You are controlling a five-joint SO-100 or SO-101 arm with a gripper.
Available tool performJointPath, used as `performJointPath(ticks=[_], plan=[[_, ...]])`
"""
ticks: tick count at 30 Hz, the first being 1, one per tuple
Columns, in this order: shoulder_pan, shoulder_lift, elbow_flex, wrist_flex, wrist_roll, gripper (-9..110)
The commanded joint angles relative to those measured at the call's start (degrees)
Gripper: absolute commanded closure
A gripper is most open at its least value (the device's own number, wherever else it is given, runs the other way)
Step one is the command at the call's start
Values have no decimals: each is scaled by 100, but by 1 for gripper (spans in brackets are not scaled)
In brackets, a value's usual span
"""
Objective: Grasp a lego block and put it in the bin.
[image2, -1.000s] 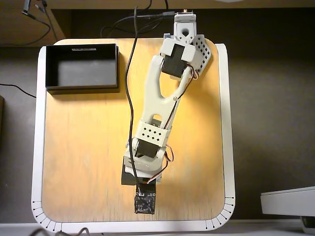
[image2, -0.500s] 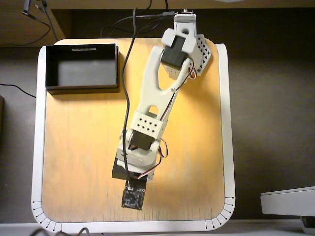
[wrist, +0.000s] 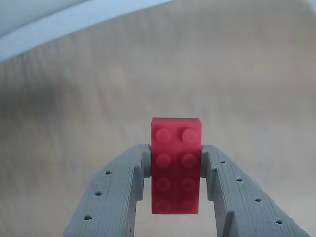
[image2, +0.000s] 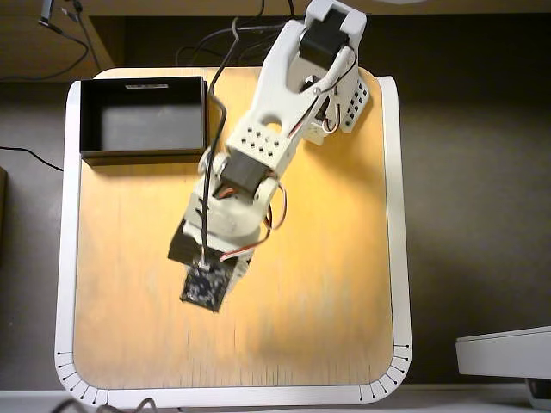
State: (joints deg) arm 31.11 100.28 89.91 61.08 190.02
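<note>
In the wrist view my gripper (wrist: 176, 160) is shut on the red lego block (wrist: 176, 148). Its two grey fingers (wrist: 123, 187) press the block's long sides, studs facing the camera, and the block seems held above the wooden table. In the overhead view the arm's wrist (image2: 207, 280) hangs over the table's left-middle and hides both the fingers and the block. The black bin (image2: 142, 157) stands at the table's top left corner, open and with nothing in it, well away from the wrist.
The wooden table top (image2: 327, 284) has a white rim (image2: 398, 258). The arm's base (image2: 331, 52) stands at the top right, with cables behind it. A white table edge (wrist: 49, 24) shows at the top left of the wrist view.
</note>
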Motion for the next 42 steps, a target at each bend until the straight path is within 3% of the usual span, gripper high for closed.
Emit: performJointPath(ticks=[1, 16, 30, 42], plan=[[475, 1090, -694, 220, -44, 101], [2900, 1652, -686, 589, -308, 101], [4966, 721, -677, 703, 79, 101], [5616, 158, -483, 694, 738, 101]])
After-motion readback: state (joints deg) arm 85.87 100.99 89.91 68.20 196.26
